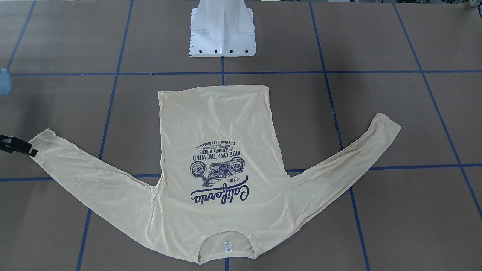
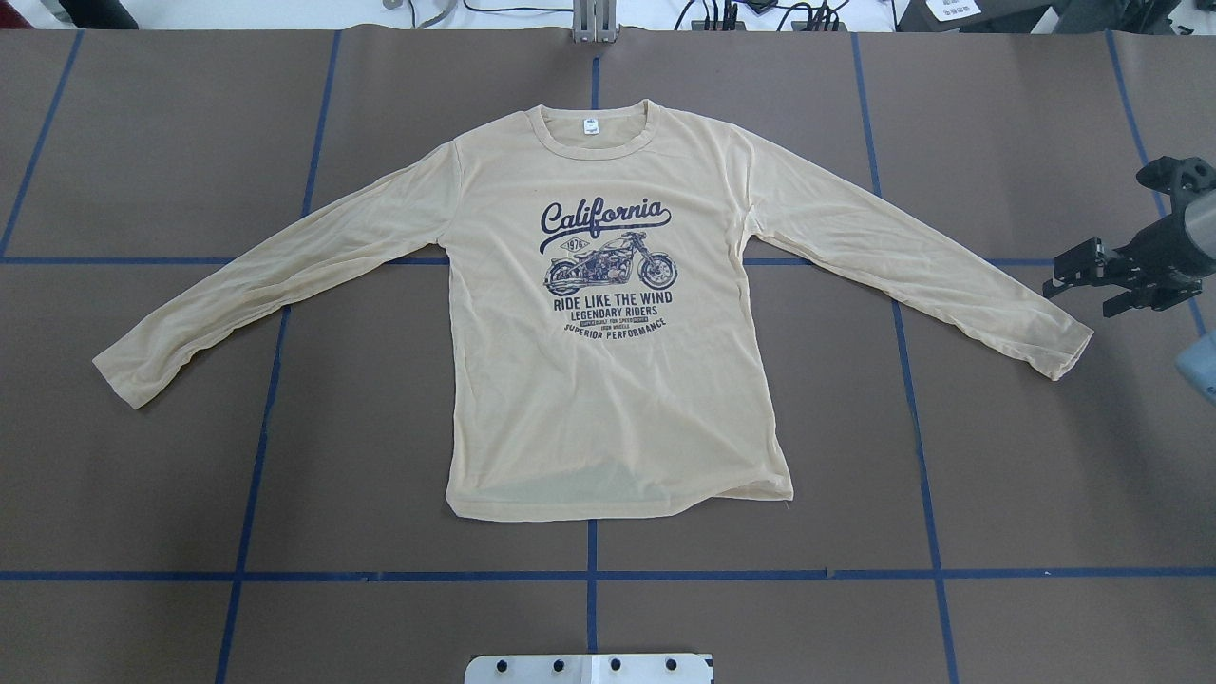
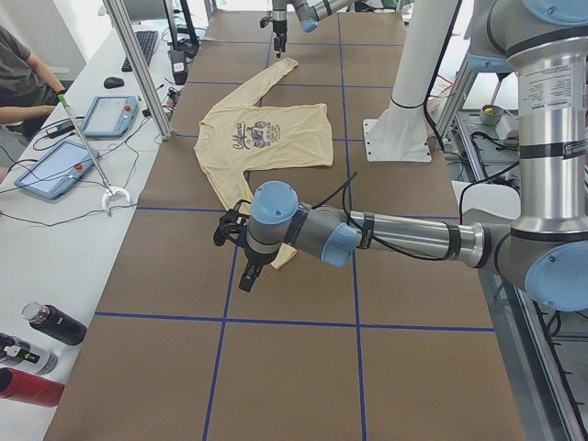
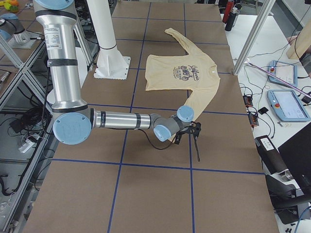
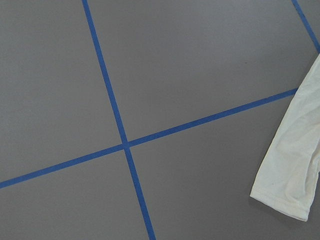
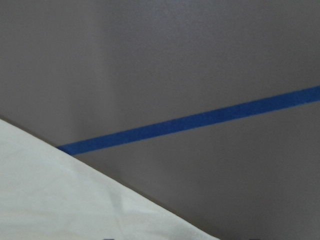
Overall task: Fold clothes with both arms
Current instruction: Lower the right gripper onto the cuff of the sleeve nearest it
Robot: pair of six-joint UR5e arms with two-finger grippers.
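T-shirt (image 2: 608,399) lies flat on table (image 2: 190,475), print up. Neck on side far from robot, hem twd white base (image 1: 222,34), both sleeves spread out to the sides. R end effector (image 2: 1078,290) hovers just past R cuff (image 2: 1064,351), not touching it, jaws apart, holding nothing. L end effector (image 3: 243,271) is over bare table near L cuff (image 5: 285,195), apart from it. Its jaws are wide open.
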